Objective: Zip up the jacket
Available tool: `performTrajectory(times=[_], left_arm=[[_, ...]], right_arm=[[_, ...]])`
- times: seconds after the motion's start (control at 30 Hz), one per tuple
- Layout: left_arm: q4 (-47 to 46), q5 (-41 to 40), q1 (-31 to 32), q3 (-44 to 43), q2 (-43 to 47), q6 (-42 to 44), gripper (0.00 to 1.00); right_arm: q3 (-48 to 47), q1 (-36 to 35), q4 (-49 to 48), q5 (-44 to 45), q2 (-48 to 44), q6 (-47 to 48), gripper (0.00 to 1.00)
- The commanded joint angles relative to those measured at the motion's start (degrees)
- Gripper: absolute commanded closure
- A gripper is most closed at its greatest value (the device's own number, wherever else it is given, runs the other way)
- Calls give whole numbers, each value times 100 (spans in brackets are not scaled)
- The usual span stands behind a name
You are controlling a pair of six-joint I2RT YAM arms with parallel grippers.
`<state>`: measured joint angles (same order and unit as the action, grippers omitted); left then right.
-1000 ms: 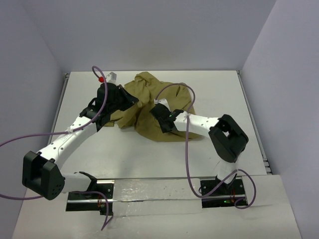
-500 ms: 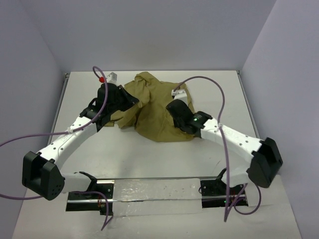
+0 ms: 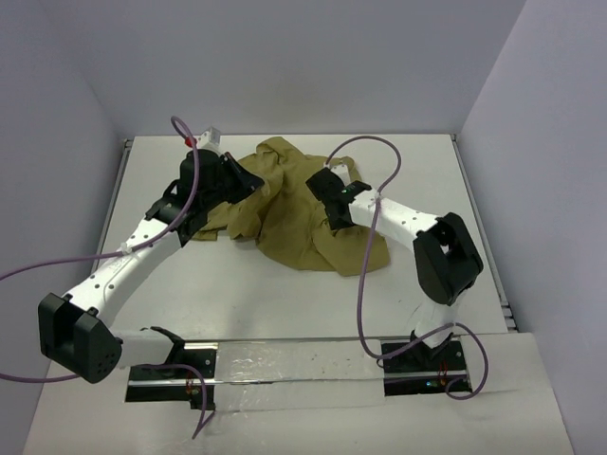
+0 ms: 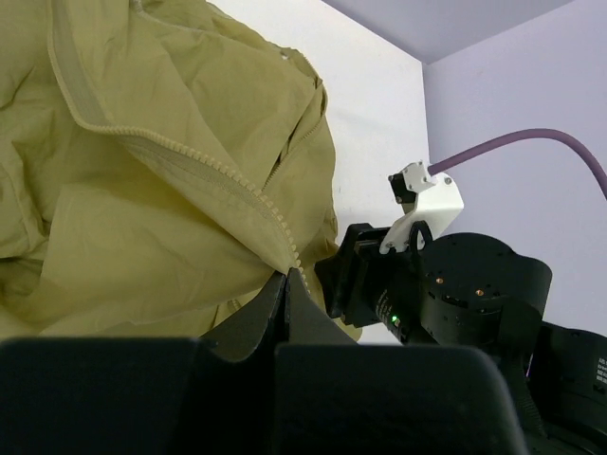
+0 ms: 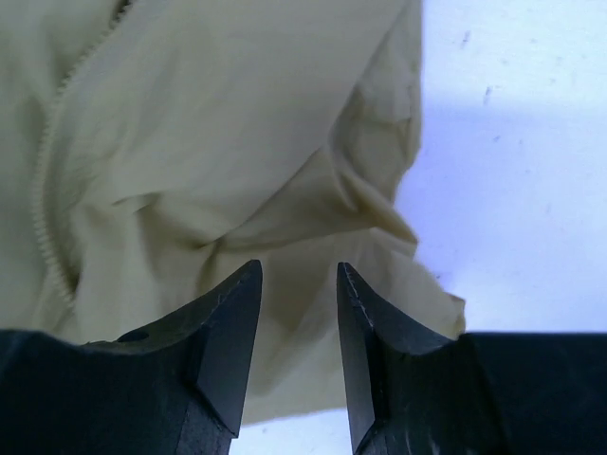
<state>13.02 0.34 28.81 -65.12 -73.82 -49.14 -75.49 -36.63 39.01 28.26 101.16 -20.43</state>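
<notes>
The olive-tan jacket (image 3: 299, 213) lies crumpled on the white table (image 3: 427, 171) between my two arms. My left gripper (image 3: 252, 180) is at its upper left edge. In the left wrist view the left gripper (image 4: 287, 277) is shut on the jacket's (image 4: 142, 190) zipper edge, where the line of zipper teeth (image 4: 256, 194) ends. My right gripper (image 3: 322, 182) hangs over the jacket's upper right part. In the right wrist view it (image 5: 299, 275) is open and empty, just above the cloth (image 5: 209, 142), with zipper teeth (image 5: 43, 227) at the far left. The slider is not visible.
The right arm's black wrist (image 4: 446, 294) sits close to the left fingertips. Purple cables (image 3: 365, 275) loop from both arms, one crossing the jacket's lower right hem. Grey walls close the table at the back and sides. Bare table (image 5: 512, 142) lies to the right of the jacket.
My right gripper has moved from the jacket's lower middle up to its upper right part, with the elbow folded back. The jacket's lower right hem has spread out. My left gripper shifted slightly up.
</notes>
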Motion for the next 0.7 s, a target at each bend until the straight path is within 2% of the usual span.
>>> performTrajectory(times=[0.0,0.17,0.3,0.5,0.67], left_arm=[[-108,4,61,-15,92,30,100],[-151,10,116,-54,-9,10,100],[-136,0,168,-89,-52,2,100],[-140,-6,204,-37,0,-16,100],[-89,2,222,-71,34,-8,100]], right_arm=[[-87,-336,-208,279,-799,-41,54],[604,-1126,-692,-40,-1501,-32,54],[1029,-1646,-884,-514,-1507,-102,55],[1499,-1607,-1470,-1674,-1037,-224,54],[1361,-1389,-1493,-1726,-553,-313,52]])
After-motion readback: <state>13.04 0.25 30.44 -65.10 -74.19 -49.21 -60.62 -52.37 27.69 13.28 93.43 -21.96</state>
